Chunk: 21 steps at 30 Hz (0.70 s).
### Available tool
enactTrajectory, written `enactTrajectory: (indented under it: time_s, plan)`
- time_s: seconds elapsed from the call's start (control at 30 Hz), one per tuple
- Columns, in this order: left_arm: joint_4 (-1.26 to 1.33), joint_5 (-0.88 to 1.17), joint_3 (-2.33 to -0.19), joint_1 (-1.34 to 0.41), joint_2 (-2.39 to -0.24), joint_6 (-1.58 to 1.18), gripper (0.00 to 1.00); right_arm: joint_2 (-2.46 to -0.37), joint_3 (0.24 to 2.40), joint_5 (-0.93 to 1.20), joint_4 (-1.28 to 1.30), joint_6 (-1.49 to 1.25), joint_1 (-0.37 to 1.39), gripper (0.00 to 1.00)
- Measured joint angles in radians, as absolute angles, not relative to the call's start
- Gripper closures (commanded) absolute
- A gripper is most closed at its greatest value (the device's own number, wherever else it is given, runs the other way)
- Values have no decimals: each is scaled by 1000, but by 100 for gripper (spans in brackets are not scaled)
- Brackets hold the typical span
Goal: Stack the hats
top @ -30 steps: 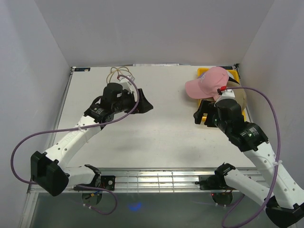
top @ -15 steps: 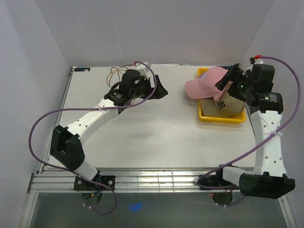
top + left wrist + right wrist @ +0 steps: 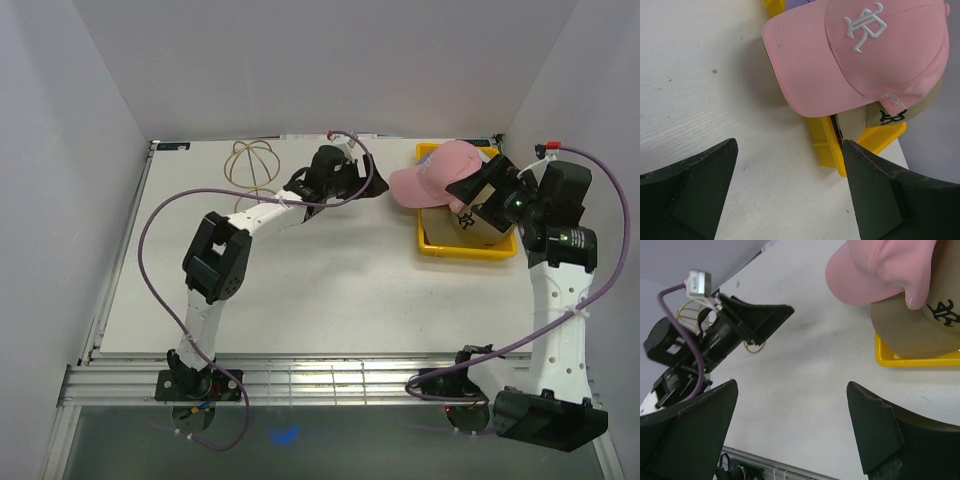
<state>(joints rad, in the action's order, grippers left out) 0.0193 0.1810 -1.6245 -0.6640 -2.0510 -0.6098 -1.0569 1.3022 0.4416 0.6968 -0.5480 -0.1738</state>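
Pink cap (image 3: 440,172) atop tan cap (image 3: 920,325) in yellow tray (image 3: 470,247), left claw (image 3: 790,145) wide at its nine o'clock, right claw (image 3: 791,385) wide at three o'clock

Pink cap (image 3: 860,60) has a white monogram up front, interlocked letters I can't make out. White lettering on its side is unreadable, and the tan cap (image 3: 912,330) has a similar dark monogram

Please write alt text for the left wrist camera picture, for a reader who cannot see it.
A pink cap with a white embroidered logo lies on top of a tan cap in a yellow tray, its brim reaching out over the white table. The open left gripper hovers nearby, holding nothing.
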Motion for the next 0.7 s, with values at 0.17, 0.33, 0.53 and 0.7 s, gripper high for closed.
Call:
enactTrajectory:
  time_s: [0.17, 0.33, 0.53, 0.7]
  plan:
    - [64, 197, -1741, -663, -2220, -640, 4, -917, 1167, 456, 677, -571, -160, 5]
    - [102, 212, -1788, -663, -2302, -677, 3, -863, 1064, 475, 670, -584, -155, 5]
    - [198, 252, -1804, -661, -2346, -749, 4, -864, 1061, 490, 638, -586, -155, 6]
    - [310, 277, -1804, -661, -2378, -823, 4, -867, 1061, 517, 599, -588, -155, 6]
